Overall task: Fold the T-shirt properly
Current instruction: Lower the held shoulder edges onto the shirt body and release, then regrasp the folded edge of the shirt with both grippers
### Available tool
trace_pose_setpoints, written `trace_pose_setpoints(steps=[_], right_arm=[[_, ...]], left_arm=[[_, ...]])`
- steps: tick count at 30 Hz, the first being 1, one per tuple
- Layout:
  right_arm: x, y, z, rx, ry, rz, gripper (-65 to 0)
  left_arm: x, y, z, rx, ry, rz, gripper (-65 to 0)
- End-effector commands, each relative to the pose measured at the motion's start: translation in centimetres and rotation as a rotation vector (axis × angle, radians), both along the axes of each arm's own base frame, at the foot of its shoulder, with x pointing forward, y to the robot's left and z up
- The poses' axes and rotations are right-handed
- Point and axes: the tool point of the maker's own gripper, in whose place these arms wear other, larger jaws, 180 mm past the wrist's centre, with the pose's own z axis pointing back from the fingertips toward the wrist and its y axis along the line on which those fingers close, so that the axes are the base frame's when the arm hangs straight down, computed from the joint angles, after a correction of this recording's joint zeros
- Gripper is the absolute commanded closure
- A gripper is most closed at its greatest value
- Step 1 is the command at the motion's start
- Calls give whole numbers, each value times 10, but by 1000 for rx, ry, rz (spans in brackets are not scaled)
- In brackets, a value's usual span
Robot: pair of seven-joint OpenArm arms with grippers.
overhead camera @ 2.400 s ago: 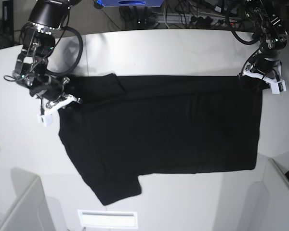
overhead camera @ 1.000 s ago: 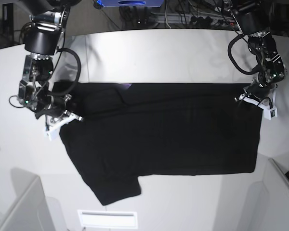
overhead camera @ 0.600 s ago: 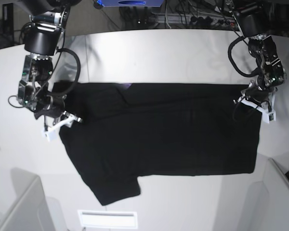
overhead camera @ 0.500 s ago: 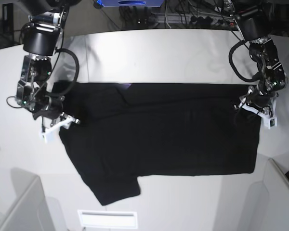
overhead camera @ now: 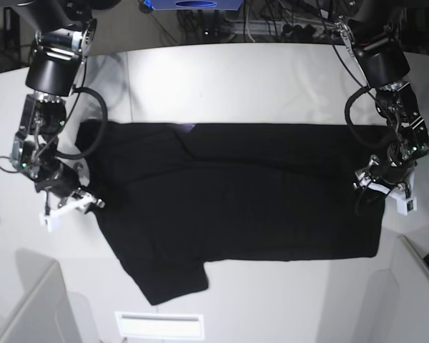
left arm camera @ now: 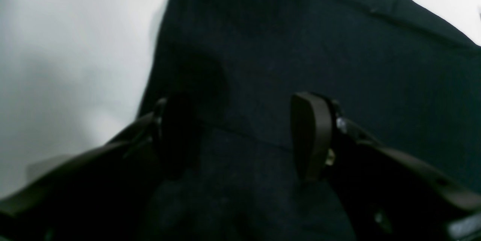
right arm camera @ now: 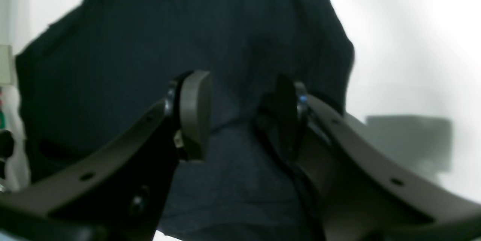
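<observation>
The T-shirt (overhead camera: 236, 200) lies spread flat on the table (overhead camera: 236, 78), plain side up, under and ahead of both tools. The left tool (left arm camera: 240, 132) hangs over its edge with jaws apart, empty. The right tool (right arm camera: 236, 117) stands likewise, jaws apart, gripping nothing.

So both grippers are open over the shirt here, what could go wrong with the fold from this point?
The lower sleeve juts out past the T-shirt body, so the next fold could come out lopsided. The left gripper and right gripper hang open right over the cloth, and could snag or drag it when they move. The folded edge near the collar looks uneven.
</observation>
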Motion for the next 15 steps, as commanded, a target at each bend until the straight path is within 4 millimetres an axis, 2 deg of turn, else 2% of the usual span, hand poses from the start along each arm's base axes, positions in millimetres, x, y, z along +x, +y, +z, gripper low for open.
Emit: trace_pose_setpoints(steps=[1, 5, 10, 11, 15], right_arm=[[11, -19, 25, -22, -80, -38, -245], [-4, -34, 38, -55, -125, -77, -243], [-29, -40, 46, -90, -158, -100, -243], [-34, -38, 47, -86, -164, -110, -243], [-70, -51, 44, -46, -142, -274, -248]], left_arm=[[12, 18, 27, 41, -70, 16, -402], [12, 47, 49, 74, -157, 82, -403], [3, 71, 77, 105, -231, 146, -403], [-4, 74, 78, 111, -230, 158, -403], [-44, 84, 78, 146, -201, 187, -403]])
